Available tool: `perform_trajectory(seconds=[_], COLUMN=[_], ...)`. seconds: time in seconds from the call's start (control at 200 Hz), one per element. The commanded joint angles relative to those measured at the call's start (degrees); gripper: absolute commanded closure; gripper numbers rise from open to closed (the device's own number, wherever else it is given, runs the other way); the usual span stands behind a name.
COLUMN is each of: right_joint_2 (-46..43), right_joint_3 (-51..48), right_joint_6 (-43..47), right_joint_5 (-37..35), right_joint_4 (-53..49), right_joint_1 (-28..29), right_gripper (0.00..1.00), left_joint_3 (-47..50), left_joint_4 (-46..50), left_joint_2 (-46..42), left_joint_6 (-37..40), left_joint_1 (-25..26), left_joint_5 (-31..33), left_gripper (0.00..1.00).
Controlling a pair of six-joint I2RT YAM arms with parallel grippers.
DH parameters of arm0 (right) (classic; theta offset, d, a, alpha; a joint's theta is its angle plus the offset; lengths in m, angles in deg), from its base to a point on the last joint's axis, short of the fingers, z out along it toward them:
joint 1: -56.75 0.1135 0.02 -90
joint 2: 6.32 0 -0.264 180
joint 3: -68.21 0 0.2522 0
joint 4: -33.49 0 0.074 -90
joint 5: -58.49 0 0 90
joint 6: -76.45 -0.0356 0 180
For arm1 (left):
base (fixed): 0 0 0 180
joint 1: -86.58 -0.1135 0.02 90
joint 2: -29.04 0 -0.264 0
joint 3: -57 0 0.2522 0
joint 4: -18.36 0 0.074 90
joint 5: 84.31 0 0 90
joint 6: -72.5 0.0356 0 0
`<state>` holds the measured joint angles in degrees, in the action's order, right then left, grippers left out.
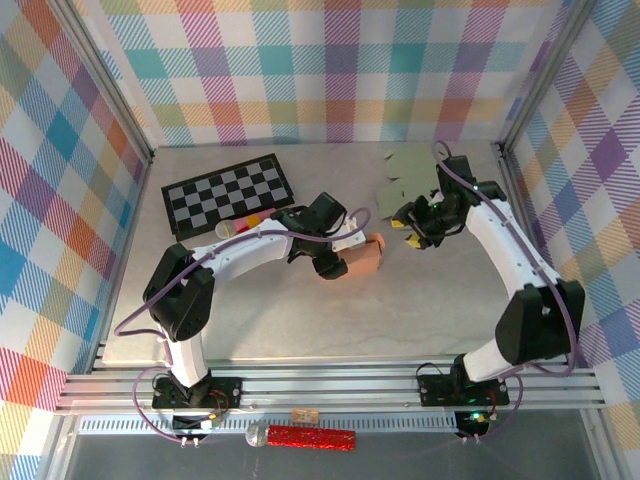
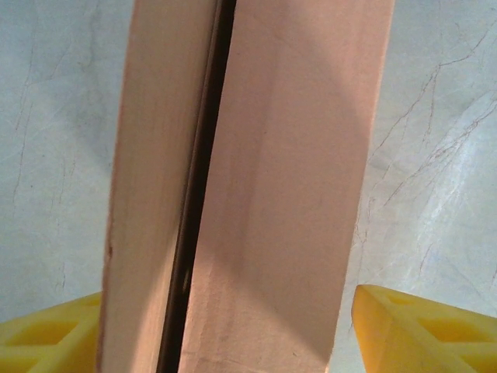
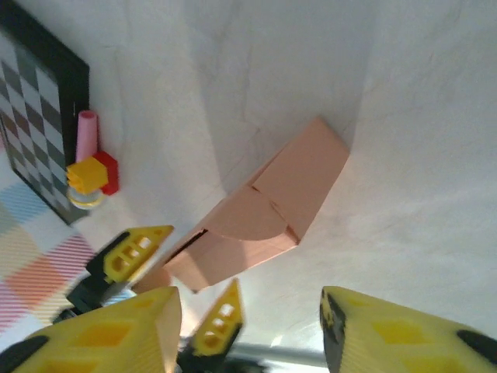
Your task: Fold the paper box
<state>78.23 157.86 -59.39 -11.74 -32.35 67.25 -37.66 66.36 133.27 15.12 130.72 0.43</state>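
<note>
- The pale, veined table (image 1: 300, 320) is enclosed by pastel plaid walls (image 1: 330, 70).
- A checkerboard (image 1: 228, 193) lies far left.
- The box (image 1: 367, 257) lies mid-table.
- The left pincer (image 2: 229, 311) straddles the box; whether it is clamped cannot be told.
- The right pincer (image 3: 248, 299) hovers near the box, jaws apart, empty.

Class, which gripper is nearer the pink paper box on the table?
Left. The left gripper straddles the paper box, a finger on each side. The right gripper sits apart from it, open, off the box's right end and slightly farther back.
</note>
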Motion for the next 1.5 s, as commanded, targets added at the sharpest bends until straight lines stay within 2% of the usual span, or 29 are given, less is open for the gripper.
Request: perform_trajectory(seconds=[0.0, 0.07, 0.145, 0.225, 0.375, 0.68, 0.74, 0.96, 1.455, 1.495], right_joint_2=[-5.42, -9.58, -11.75, -10.62, -5.78, -1.40, -0.61, 1.69, 5.44, 5.64], right_joint_3=[-3.92, -8.00, -10.40, -9.47, -6.01, -4.27, -4.05, -3.10, -0.78, -0.83], right_joint_6=[16.11, 24.29, 32.06, 37.58, 43.77, 47.22, 48.18, 50.12, 50.94, 53.02], right_joint_5=[-9.49, -12.10, -10.19, -6.19, -5.69, -7.85, -8.42, -11.25, -12.04, -12.23], right_joint_4=[4.35, 9.99, 13.90, 13.49, 10.08, 8.21, 7.48, 7.60, 8.56, 8.57], right_joint_1=[1.26, 2.39, 2.66, 3.05, 6.72, 10.79, 11.03, 11.21, 12.52, 12.59], right_gripper=[0.60, 0.64, 0.64, 0.64, 0.64, 0.62, 0.61, 0.61, 0.68, 0.68], left_joint_3=[0.75, 0.67, 0.49, 0.23, -0.55, -0.77, -0.90, -1.00, -1.00, -0.99], left_joint_4=[-0.05, -0.05, 0.04, 0.04, 0.39, 0.74, 1.00, 1.27, 1.80, 1.80], left_joint_2=[-0.60, -0.68, -0.62, -0.54, -0.25, -0.43, -0.42, -0.25, -0.62, -0.67], left_joint_6=[0.42, 0.38, 0.50, 0.51, 0.49, 0.62, 0.70, 0.90, 0.89, 0.89], left_joint_1=[0.78, 0.78, 0.77, 0.81, 0.93, 0.87, 0.90, 0.94, 0.93, 0.87], left_joint_5=[-0.37, -0.31, -0.37, -0.28, -0.10, -0.35, -0.63, -1.15, -1.42, -1.38], left_gripper=[0.30, 0.31, 0.32, 0.33, 0.36, 0.42, 0.46, 0.49, 0.49, 0.49])
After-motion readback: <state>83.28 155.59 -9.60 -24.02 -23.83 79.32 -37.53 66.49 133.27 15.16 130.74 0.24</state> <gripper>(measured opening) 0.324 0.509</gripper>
